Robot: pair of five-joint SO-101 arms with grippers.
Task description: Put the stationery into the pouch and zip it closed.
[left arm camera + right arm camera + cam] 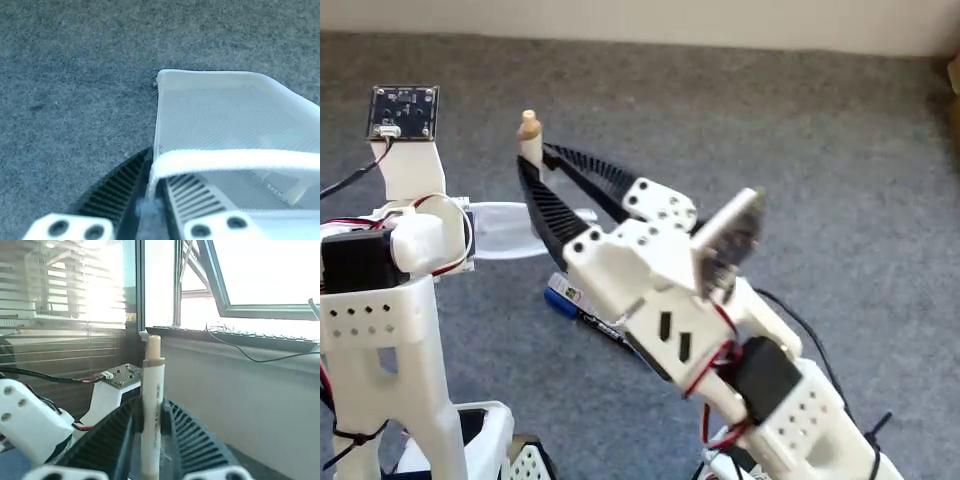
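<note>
**A:** Where is the pouch?

**B:** The clear pouch (506, 231) sticks out sideways from the left arm, over the grey bench (800, 150). In the left wrist view the left gripper (155, 172) is clamped on the pouch's white edge band. One black finger is on the outside and the other shows through the ribbed, see-through wall.

**A:** So the left gripper has a firm hold?

**B:** Yes, its jaws are pressed together with the band pinched between them. The rest of the pouch reaches away from the gripper, with the bench behind it.

**A:** And the right one?

**B:** The right gripper (533, 158) is closed around a white pen (529, 132) with a cream cap. The pen stands nearly upright, cap end up, and its upper part rises clear of the fingertips. The right wrist view shows both black fingers tight against the barrel.

**A:** How does the pen sit relative to the pouch?

**B:** From above, the right gripper's fingers cross the pouch's far end, so the pen is just beside the pouch. I cannot tell how high the pen is above it, or whether the two touch.

**A:** Is there other stationery?

**B:** A marker with a blue end (561, 298) lies flat on the bench. It is partly hidden under the right arm, on the near side of the pouch and apart from it. No gripper is holding it.

**A:** Is the pouch open or zipped?

**B:** I cannot tell.
</note>
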